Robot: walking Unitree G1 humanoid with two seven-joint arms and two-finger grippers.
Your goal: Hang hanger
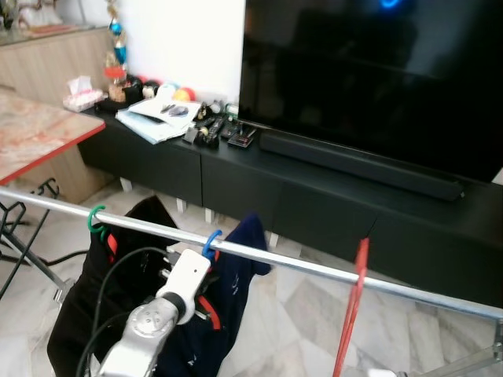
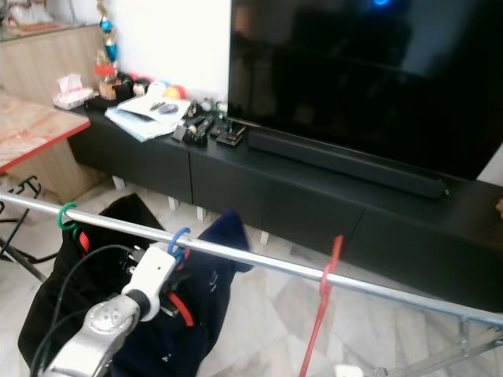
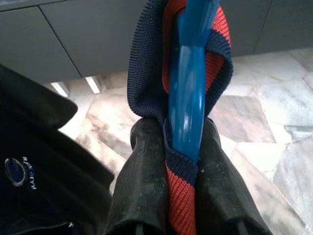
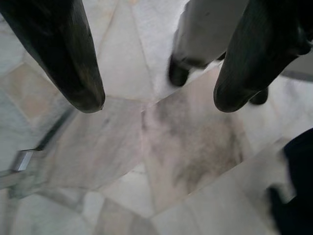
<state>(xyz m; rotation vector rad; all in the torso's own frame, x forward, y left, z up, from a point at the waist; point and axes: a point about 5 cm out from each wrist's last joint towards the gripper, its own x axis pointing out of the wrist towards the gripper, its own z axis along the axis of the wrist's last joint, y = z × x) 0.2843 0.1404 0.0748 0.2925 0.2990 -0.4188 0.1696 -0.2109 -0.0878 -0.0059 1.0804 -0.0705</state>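
A silver drying rail (image 1: 314, 267) runs across in front of me. The blue hanger (image 3: 188, 93) hooks over it by its blue hook (image 1: 211, 242) and carries a navy knit garment with red stripes (image 1: 240, 271). My left gripper (image 3: 181, 134) is just below the rail, shut on the hanger's neck and the garment's collar, one finger (image 3: 144, 166) on each side. A green hook (image 1: 96, 218) further left holds a black garment (image 1: 86, 306). A red hanger (image 1: 354, 298) hangs on the rail to the right. My right gripper (image 4: 159, 103) is open above the marble floor.
Behind the rail stand a long black TV console (image 1: 299, 196) with a soundbar (image 1: 361, 165) and a large dark TV (image 1: 377, 71). Papers and remotes (image 1: 161, 114) clutter its left end. A red-edged table (image 1: 31, 133) is at the far left. Marble floor (image 1: 299, 314) lies below.
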